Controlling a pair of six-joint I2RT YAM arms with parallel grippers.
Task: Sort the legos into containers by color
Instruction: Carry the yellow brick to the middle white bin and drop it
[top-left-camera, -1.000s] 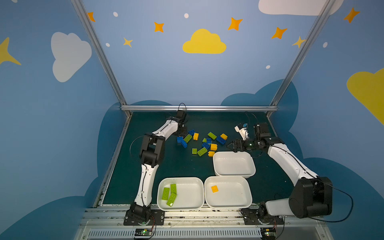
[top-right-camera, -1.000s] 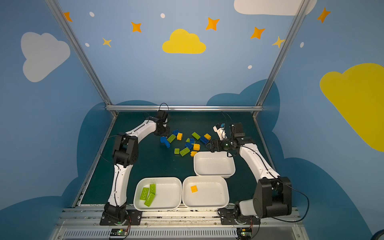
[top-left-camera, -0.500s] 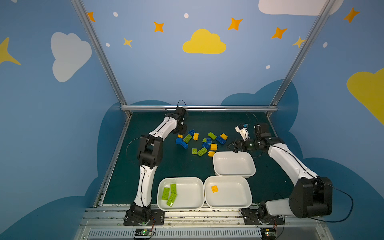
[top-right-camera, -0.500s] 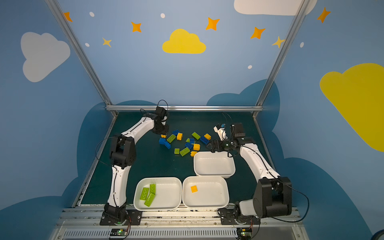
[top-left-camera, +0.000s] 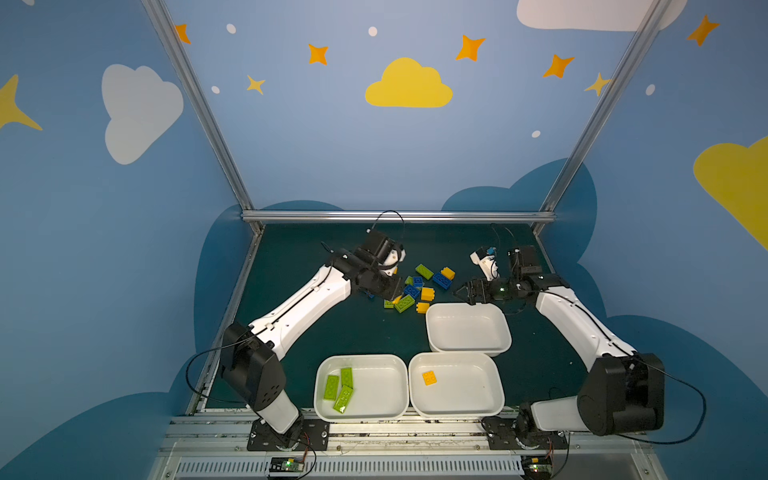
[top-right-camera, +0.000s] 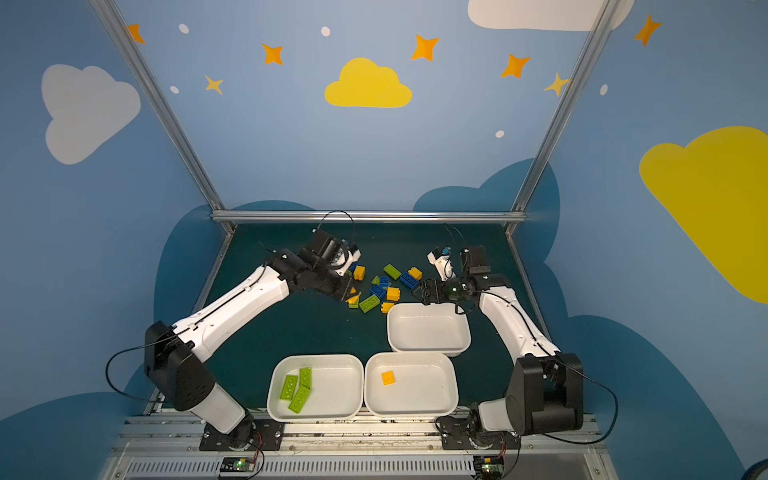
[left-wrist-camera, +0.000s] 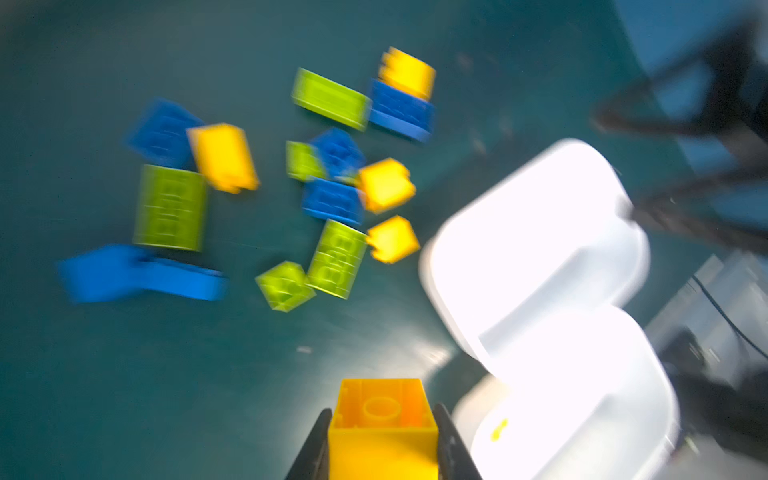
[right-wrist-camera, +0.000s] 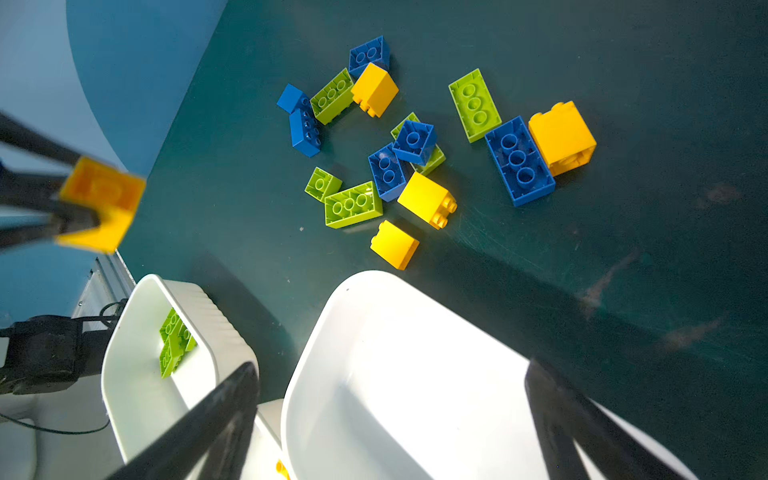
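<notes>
Left fingers (left-wrist-camera: 313, 449) clamp a chunky, hollow-bottomed yellow brick (left-wrist-camera: 382, 436); right fingers (right-wrist-camera: 216, 411) spread wide.

Left arm (top-left-camera: 299, 311) stretched forward, wrist angled down. Left gripper (top-left-camera: 394, 292) clamped on a yellow brick (left-wrist-camera: 382, 432) at the left edge of the brick pile (top-left-camera: 417, 286). Right arm (top-left-camera: 573, 320) bent low. Right gripper (top-left-camera: 462, 291) just right of the pile, jaws spread wide, holding nothing.

Three white trays (top-left-camera: 468, 328), eight green bricks (right-wrist-camera: 473, 104), six yellow bricks (right-wrist-camera: 561, 137), five or six blue bricks (right-wrist-camera: 519, 160)
</notes>
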